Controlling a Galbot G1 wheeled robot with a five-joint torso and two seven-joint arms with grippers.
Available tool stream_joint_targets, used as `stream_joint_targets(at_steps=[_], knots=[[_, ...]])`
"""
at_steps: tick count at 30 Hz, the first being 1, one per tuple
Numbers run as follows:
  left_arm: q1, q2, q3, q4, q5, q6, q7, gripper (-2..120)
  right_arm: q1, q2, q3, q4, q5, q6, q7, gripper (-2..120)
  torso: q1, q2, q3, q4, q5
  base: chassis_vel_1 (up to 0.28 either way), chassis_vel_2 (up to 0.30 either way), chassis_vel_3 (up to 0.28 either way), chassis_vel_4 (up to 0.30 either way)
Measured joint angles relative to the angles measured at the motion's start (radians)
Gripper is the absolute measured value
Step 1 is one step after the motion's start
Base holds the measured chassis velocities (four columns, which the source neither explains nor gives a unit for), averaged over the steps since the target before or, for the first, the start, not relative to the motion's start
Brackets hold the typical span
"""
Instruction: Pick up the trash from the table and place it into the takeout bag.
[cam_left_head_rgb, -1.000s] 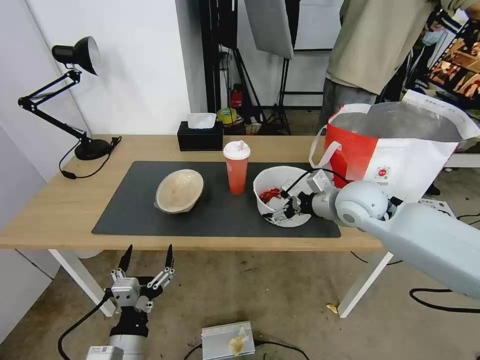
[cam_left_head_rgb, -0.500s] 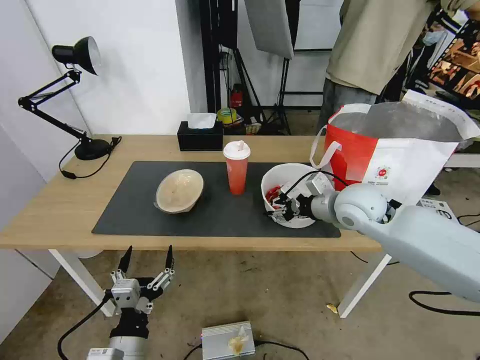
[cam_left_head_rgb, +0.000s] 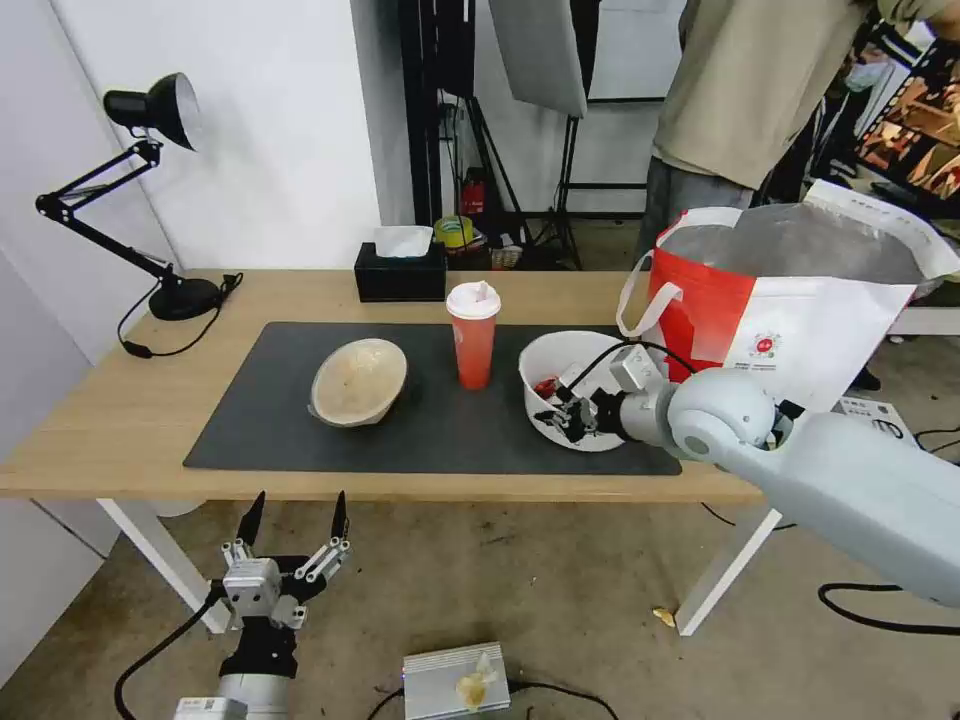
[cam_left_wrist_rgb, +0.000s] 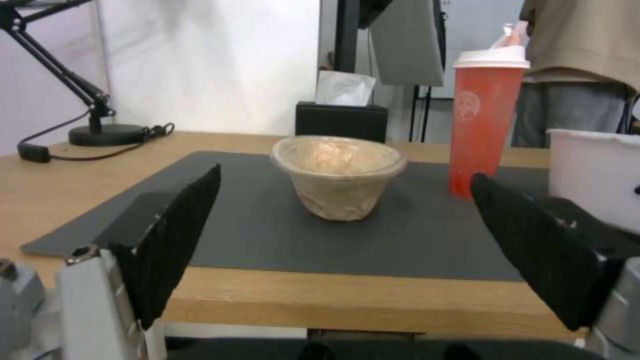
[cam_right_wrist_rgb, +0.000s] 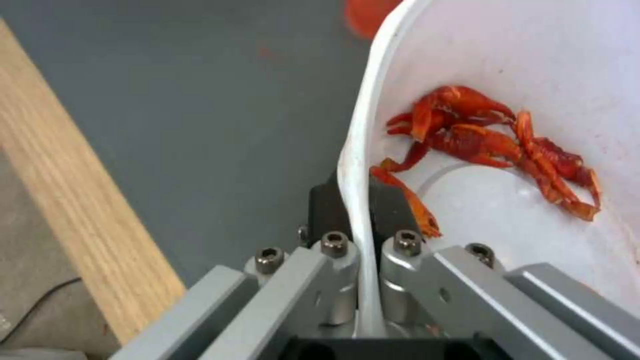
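The near rim of the white bowl was pinched by the right gripper, one finger inside and one outside; red scraps lay within. The bowl was tilted on the grey mat, with the takeout bag at its 3 o'clock and the orange-red cup at 9. The left gripper was held spread wide in front of the table edge.

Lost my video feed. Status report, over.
Right gripper shut on white bowl rim, bowl tilted. Left gripper open, parked in front of table. Orange-red cup beside bowl; takeout bag open.
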Motion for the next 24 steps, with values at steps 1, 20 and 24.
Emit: stream_joint_targets(at_steps=[1,20,24], knots=[[-0.001,0.003,0.000,0.000,0.000,0.000,0.000,100,0.003,-0.001,0.000,0.005,0.001,-0.001,0.001,0,0.000,0.000,0.000,0.0000,0.0001,0.000,0.000,0.000,0.000],[-0.004,0.022,0.001,0.018,-0.007,-0.001,-0.001,100,0.040,-0.123,-0.012,0.192,0.024,-0.003,0.014,0,0.000,0.000,0.000,0.0001,0.0001,0.000,0.000,0.000,0.000],[-0.004,0.027,0.000,0.022,-0.008,-0.007,-0.002,100,0.024,-0.168,0.014,0.252,0.027,-0.003,0.014,0,0.000,0.000,0.000,-0.0001,0.0001,0.000,0.000,0.000,0.000]])
